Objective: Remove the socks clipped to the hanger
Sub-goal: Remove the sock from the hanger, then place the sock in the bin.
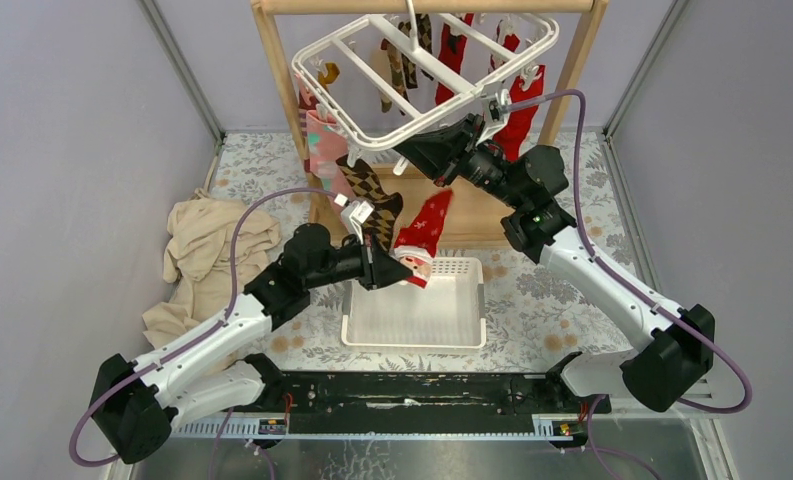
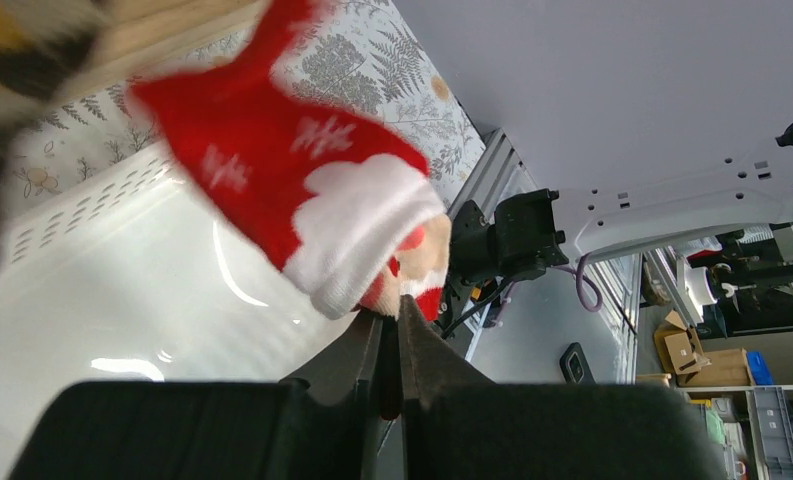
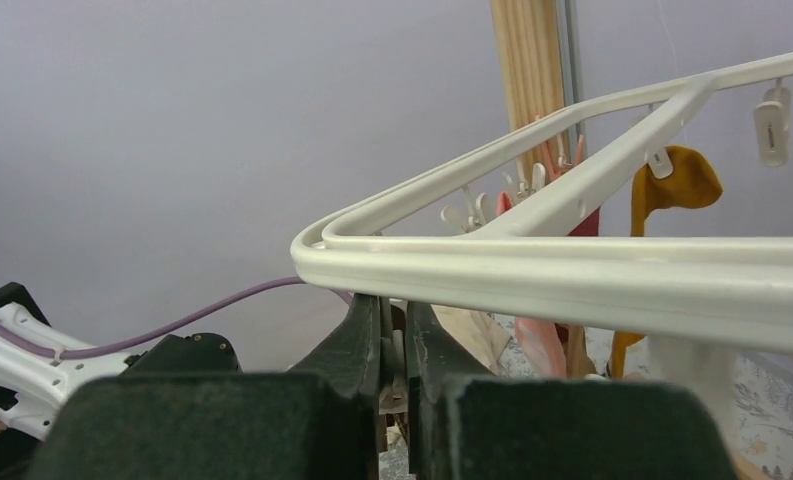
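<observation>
The left gripper (image 2: 397, 315) has its jaws closed on the cuff end of a red Santa sock (image 1: 427, 225), pinching it just at the white trim; the sock hangs slantwise above the far rim of the white perforated basket (image 1: 417, 343), its toe pointing up toward the right arm; whether its upper end is clipped to anything I cannot tell. The right gripper (image 3: 394, 315) sits directly under the near rim of the white hanger (image 3: 572, 275), its jaws drawn together to a narrow slit; something pale shows in the slit, but whether they pinch a clip I cannot tell. The hanger hangs tilted from the wooden rack (image 1: 285, 90). Socks are clipped to the frame: a brown-black argyle sock (image 1: 367, 190) and a pink sock (image 1: 322, 145) at its left side, a mustard sock (image 3: 672, 185) farther back, red socks (image 1: 517, 110) at the right. The basket stands on the fern-patterned desk (image 1: 562, 290) between the two arms; a crumpled tan cloth (image 1: 207, 255) lies well to the left.
</observation>
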